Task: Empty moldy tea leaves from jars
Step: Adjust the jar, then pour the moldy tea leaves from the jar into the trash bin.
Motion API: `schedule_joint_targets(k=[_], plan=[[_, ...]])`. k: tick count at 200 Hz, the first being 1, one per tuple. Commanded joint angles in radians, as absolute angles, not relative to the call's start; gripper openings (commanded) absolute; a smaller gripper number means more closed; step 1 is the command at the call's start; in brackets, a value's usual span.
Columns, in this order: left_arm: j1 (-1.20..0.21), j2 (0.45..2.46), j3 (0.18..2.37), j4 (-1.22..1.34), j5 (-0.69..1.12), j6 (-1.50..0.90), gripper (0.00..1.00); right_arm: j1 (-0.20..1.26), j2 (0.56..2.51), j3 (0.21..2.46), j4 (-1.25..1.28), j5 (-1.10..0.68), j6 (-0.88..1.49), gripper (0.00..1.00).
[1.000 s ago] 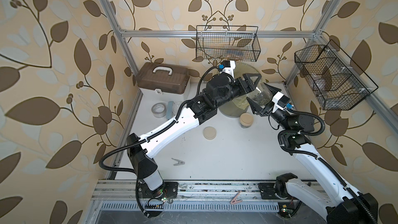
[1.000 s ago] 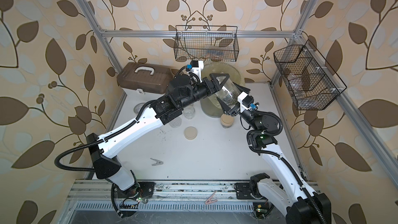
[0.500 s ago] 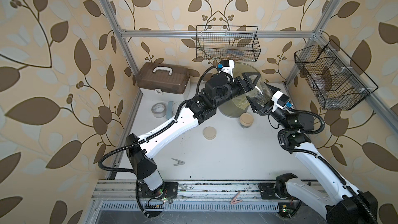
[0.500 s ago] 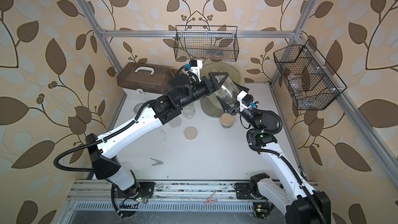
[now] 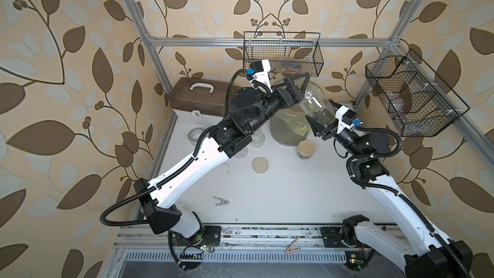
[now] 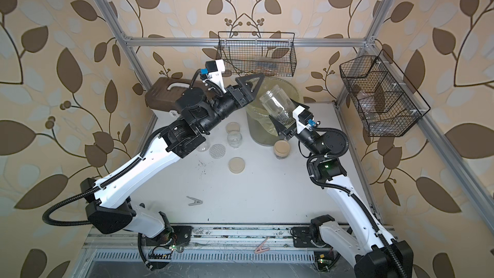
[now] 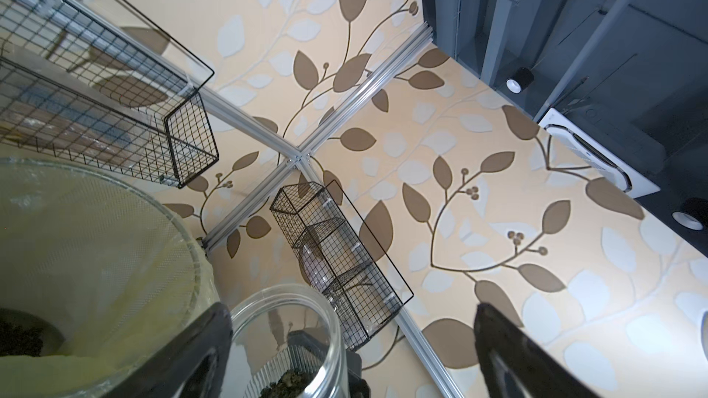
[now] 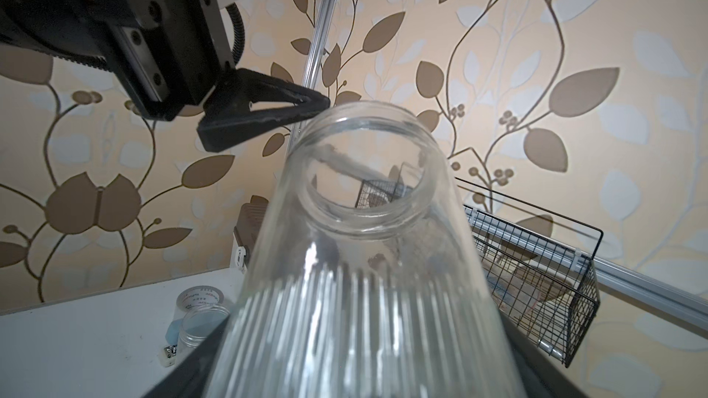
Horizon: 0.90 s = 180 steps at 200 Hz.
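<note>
Item: tall clear ribbed glass jar (image 5: 316,105), lidless, tilted, mouth raised, base low.
Location: held in the air above the big grey bin with yellow plastic liner (image 5: 283,132).
Contents: dark grey-green moldy tea leaves (image 5: 320,116), settled at the base end; none seen near the mouth.
Right gripper (image 5: 324,123): clamped on the jar's base, closed further than a second ago.
Left gripper (image 5: 301,90): jaws spread wide beside the jar's mouth, gripping nothing; glass let go within the last half second.
Change: hand-over apparently complete; jar carried by the right arm alone.
Meaning: mouth now unobstructed, probably ready for tipping into the bin; pour not yet begun.
Risk: single grip on smooth glass at one end; slip possible on inversion.
Elsewhere: short jar with beige lid (image 5: 305,148), closed, dark contents apparently inside; loose flat beige lid (image 5: 260,165); silver-white dotted lid (image 6: 217,151); open short clear jar (image 6: 234,139), seemingly empty.
</note>
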<state>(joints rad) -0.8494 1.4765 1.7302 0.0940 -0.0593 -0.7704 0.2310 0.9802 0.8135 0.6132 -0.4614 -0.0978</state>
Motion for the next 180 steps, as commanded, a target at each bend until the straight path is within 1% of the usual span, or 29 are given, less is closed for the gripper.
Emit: schedule_joint_targets(k=[1, 23, 51, 96, 137, 180], plan=[[-0.839, 1.447, 1.762, 0.089, -0.093, -0.681, 0.99, 0.235, 0.959, 0.887, 0.634, -0.418, -0.12, 0.23], [-0.838, 1.406, 1.77, 0.036, -0.108, -0.61, 0.99, 0.234, 0.969, 0.946, 0.517, -0.4, -0.135, 0.21], [-0.838, 1.398, 1.818, -0.117, -0.104, -0.447, 0.99, 0.224, 0.994, 1.023, 0.36, -0.382, -0.147, 0.21], [-0.838, 1.378, 1.833, -0.239, -0.119, -0.224, 0.99, 0.212, 1.088, 1.18, 0.105, -0.351, -0.137, 0.21], [-0.835, 1.365, 1.828, -0.304, -0.216, -0.127, 0.99, 0.21, 1.156, 1.25, 0.023, -0.336, -0.115, 0.21], [-0.822, 1.378, 1.828, -0.334, -0.245, -0.059, 0.99, 0.21, 1.235, 1.31, -0.021, -0.305, -0.096, 0.2]])
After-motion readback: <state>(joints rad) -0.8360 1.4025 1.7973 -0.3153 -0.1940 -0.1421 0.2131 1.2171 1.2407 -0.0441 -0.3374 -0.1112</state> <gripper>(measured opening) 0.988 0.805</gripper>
